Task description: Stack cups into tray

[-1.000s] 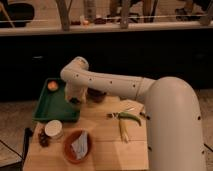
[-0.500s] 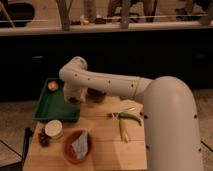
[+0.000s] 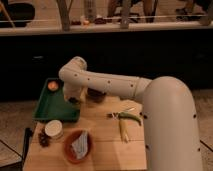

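Observation:
The dark-green tray (image 3: pixel 48 108) lies at the table's back left. A small orange round thing (image 3: pixel 53 86) sits in its far corner. A pale round cup (image 3: pixel 53 129) stands on the table just in front of the tray. A dark round cup or bowl (image 3: pixel 95 95) stands right of the tray, partly behind my arm. My gripper (image 3: pixel 74 99) hangs from the white arm over the tray's right edge, between the tray and the dark cup. Nothing shows in it.
A terracotta bowl (image 3: pixel 76 146) with white paper stands at the front of the wooden table (image 3: pixel 110 145). A small dark thing (image 3: pixel 43 140) lies left of the bowl. A green and yellow item (image 3: pixel 128 118) lies mid-right. My big white arm covers the right side.

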{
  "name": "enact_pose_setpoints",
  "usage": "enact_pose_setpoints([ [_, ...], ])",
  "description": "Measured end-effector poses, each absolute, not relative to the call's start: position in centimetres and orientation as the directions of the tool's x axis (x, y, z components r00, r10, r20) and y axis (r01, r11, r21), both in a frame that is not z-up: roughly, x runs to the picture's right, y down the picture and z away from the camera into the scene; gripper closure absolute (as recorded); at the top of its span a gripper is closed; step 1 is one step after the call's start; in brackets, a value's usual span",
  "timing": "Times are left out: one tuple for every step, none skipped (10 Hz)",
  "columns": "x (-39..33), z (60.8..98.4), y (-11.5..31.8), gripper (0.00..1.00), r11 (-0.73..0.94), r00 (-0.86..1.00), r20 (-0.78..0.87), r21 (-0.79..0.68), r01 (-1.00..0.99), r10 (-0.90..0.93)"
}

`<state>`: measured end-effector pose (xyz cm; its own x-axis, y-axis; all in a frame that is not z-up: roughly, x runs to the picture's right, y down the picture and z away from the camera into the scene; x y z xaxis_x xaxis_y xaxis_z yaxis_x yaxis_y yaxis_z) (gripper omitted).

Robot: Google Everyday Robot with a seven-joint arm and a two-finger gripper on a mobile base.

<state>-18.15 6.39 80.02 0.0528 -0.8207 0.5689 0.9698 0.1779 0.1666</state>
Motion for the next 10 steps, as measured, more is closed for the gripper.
enact_pose_setpoints([
  [-18.2,80.0,6.3,1.0,0.178,0.053,0.568,0.167,0.97,-0.821],
  [-18.3,80.0,6.4,1.0,0.177,0.051,0.568,0.168,0.97,-0.821],
  [-18.2,79.7,6.4,1.0,0.165,0.048,0.567,0.157,0.974,-0.822],
  [-18.3,79.1,6.1,1.0,0.155,0.046,0.562,0.147,0.977,-0.826],
  [-18.9,78.1,5.7,1.0,0.144,0.041,0.558,0.142,0.979,-0.829],
  [-18.7,77.8,5.4,1.0,0.135,0.042,0.552,0.129,0.982,-0.833],
  [-18.8,77.6,5.3,1.0,0.131,0.04,0.548,0.127,0.983,-0.836],
  [-19.1,77.4,5.4,1.0,0.124,0.035,0.548,0.127,0.984,-0.836],
  [-19.3,77.2,5.3,1.0,0.119,0.03,0.546,0.129,0.985,-0.837],
  [-19.4,77.2,5.2,1.0,0.116,0.027,0.545,0.129,0.985,-0.838],
])
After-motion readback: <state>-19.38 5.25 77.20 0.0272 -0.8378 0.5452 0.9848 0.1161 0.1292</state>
